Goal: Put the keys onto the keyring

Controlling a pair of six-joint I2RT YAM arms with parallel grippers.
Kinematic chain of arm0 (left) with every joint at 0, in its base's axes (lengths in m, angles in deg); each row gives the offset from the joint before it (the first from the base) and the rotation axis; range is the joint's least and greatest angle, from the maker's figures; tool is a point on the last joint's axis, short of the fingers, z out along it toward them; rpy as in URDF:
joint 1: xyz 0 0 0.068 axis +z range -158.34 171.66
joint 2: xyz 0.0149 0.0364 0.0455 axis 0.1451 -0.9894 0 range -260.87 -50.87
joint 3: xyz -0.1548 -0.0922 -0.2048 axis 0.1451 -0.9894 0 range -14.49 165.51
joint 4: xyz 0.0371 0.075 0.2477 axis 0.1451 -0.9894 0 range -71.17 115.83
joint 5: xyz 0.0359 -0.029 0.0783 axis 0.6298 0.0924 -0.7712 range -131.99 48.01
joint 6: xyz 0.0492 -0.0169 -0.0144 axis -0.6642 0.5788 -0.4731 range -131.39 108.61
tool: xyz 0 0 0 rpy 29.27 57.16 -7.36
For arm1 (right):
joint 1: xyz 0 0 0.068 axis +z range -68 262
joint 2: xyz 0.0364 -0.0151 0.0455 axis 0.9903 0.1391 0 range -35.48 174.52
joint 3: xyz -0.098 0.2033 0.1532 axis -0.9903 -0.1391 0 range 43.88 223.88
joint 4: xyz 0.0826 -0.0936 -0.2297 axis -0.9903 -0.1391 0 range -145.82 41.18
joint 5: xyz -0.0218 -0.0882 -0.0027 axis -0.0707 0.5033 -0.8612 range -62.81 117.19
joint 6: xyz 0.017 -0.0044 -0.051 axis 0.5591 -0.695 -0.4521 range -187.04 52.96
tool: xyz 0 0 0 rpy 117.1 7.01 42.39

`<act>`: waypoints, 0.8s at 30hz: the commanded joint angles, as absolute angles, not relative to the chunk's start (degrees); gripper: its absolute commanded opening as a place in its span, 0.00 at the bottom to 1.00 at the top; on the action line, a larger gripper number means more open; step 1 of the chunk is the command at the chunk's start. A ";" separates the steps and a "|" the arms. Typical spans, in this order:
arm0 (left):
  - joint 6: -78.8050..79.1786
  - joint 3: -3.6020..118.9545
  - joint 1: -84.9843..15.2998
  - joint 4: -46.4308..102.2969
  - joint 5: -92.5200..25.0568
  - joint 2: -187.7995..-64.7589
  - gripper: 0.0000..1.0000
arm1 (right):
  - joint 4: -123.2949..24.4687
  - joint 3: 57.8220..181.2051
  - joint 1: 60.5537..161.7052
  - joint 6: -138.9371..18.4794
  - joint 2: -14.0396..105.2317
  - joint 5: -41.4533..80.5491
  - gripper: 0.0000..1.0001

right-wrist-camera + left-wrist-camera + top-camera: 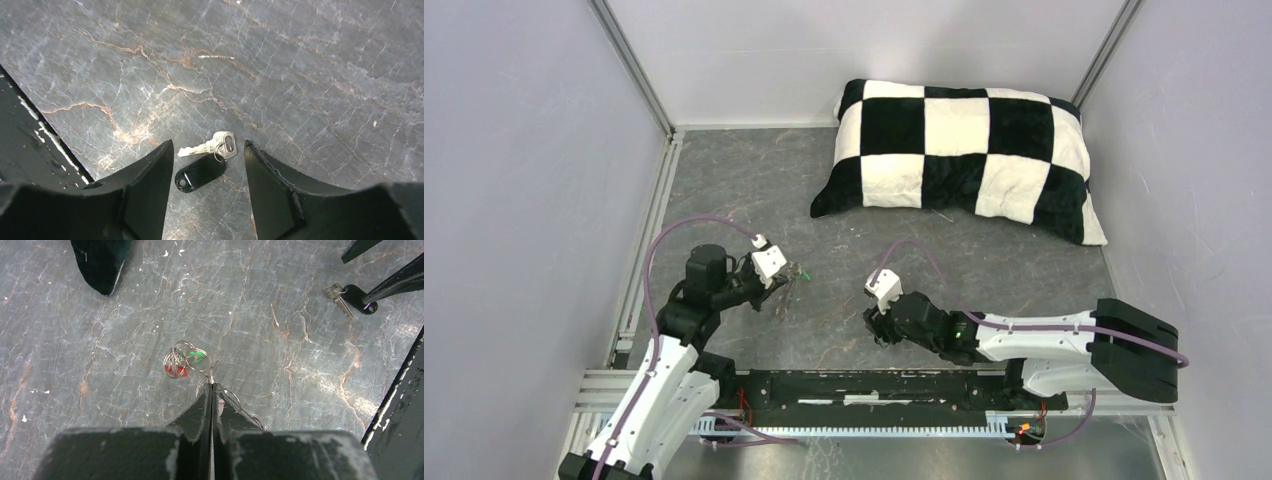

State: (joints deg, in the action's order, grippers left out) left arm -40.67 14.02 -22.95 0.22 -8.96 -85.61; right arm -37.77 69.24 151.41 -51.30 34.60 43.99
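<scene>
My left gripper (212, 386) (784, 282) is shut on a thin wire ring (239, 406), raised over the table. A cluster of linked wire rings (184, 356) carrying a red tag (176, 371) and a green tag (196, 357) lies just beyond its tips; the green shows in the top view (806, 275). My right gripper (209, 150) (876, 325) is open, its jaws either side of a silver key (212, 145) with a black oblong tag (200, 171) lying flat on the table. This key also shows in the left wrist view (357, 297). The grey-brown fob keyring shows in no view.
A black-and-white checked pillow (959, 155) lies at the back right; its dark corner shows in the left wrist view (100, 265). Grey walls with metal rails enclose the marbled grey table (754, 190). The black base rail (884, 388) runs along the near edge.
</scene>
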 commanded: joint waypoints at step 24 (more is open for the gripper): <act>-56.27 13.95 -22.95 -1.95 1.91 -101.40 0.02 | -34.80 68.69 152.66 -50.03 43.11 47.37 0.31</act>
